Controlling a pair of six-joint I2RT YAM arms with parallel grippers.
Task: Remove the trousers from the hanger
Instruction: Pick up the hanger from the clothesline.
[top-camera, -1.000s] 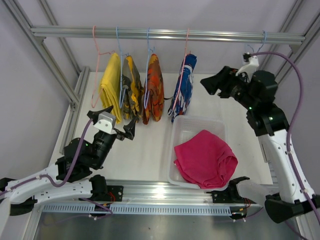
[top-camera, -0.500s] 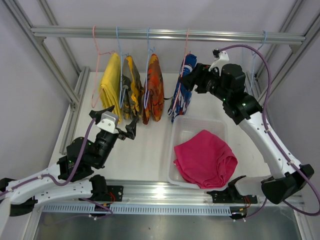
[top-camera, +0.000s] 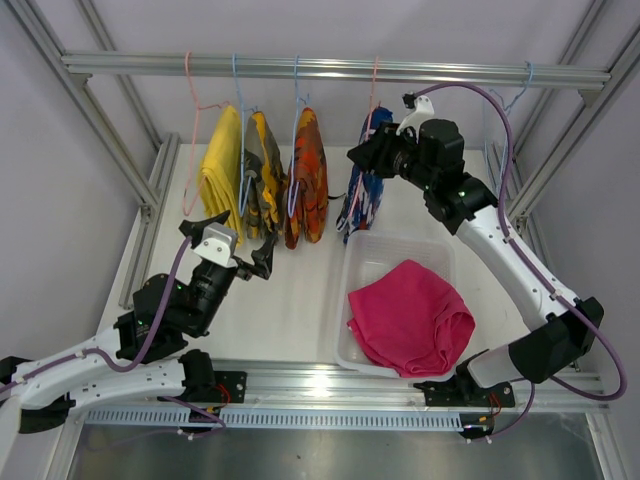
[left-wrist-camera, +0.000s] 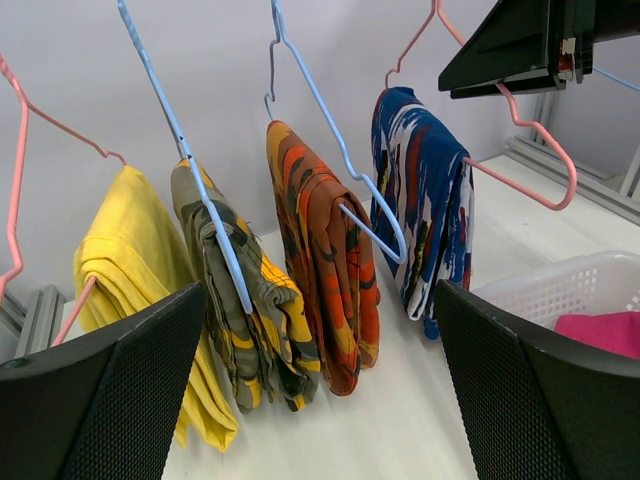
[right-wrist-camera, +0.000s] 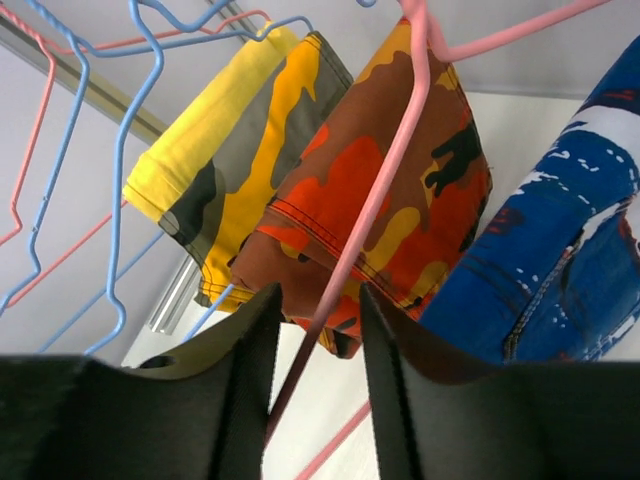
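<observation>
The blue trousers with a white and red pattern (left-wrist-camera: 420, 200) hang folded over the lower bar of a pink wire hanger (left-wrist-camera: 540, 175), the rightmost of four pairs on the aluminium rail (top-camera: 330, 68). To their left, each on its own wire hanger, hang the orange camouflage trousers (top-camera: 308, 180), the olive-yellow camouflage trousers (top-camera: 262, 175) and the plain yellow trousers (top-camera: 220, 170). The plain magenta-pink trousers (top-camera: 410, 315) lie crumpled in the white plastic basket (top-camera: 390, 250) on the table below, off any hanger.

The right gripper (right-wrist-camera: 318, 292) reaches in just beside the blue pair. Its fingers (right-wrist-camera: 245, 380) stand narrow, with the sloping pink wire running between them. A sliver of gap shows on each side, so they straddle the hanger without clamping it, as far as the wrist view tells. The left gripper (top-camera: 238, 240) hovers low in front of the row with its fingers spread wide, holding nothing, well apart from every garment.

By my reading one pair of five is done and the blue pair is the one in hand, at the stage of taking hold of its hanger. The next move seems to call for closing the last bit onto the thin wire, which could slip or swing. The cloth must then be worked off the bar so that it drops toward the basket beneath. The free left arm is a candidate for tugging the fabric
</observation>
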